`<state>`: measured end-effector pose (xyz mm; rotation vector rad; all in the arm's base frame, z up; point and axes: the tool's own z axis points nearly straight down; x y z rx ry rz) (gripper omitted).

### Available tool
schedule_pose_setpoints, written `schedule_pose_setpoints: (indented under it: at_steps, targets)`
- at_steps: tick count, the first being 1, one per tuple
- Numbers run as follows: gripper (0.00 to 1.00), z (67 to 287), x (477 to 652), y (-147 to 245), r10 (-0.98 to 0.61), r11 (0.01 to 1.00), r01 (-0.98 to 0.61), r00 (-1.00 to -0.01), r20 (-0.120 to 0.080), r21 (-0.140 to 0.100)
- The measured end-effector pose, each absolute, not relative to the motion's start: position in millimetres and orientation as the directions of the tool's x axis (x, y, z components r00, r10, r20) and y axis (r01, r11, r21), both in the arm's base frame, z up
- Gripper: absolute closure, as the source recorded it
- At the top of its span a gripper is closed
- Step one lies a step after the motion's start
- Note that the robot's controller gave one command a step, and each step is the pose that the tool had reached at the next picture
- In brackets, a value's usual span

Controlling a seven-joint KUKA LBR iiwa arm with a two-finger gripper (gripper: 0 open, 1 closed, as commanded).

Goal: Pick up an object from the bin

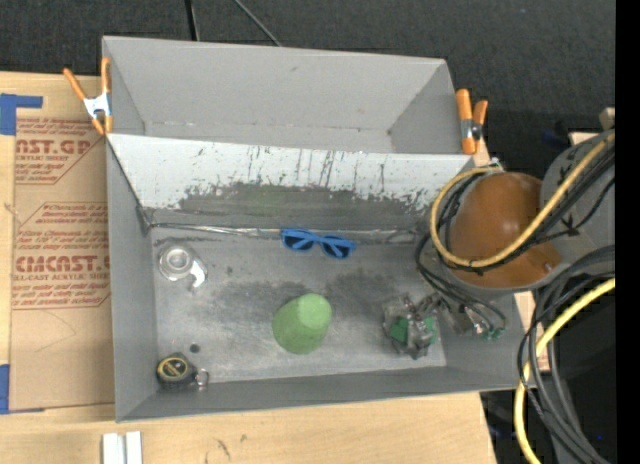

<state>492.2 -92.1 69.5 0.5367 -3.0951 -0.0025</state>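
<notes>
Your gripper (412, 330) sits low by the grey metal bin's (130, 252) front-right corner. Claw apart or together, you can't tell. Nearest thing is the soft green rounded cylinder (302, 323), front-centre, not touching the gripper.

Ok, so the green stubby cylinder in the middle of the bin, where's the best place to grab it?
Probably across the curved sides of the green cylinder, near its middle, coming straight down from above. It seems to lie on its side on the bin floor, with nothing touching it, so both flanks are free.
</notes>
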Motion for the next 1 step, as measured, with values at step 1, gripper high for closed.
schedule_pose_setpoints:
  at_steps: [1]
  targets:
    - [1.0, 248.7, 519.6, -133.3, -0.357, 0.934, -0.357, -0.934, -0.01, -0.007]
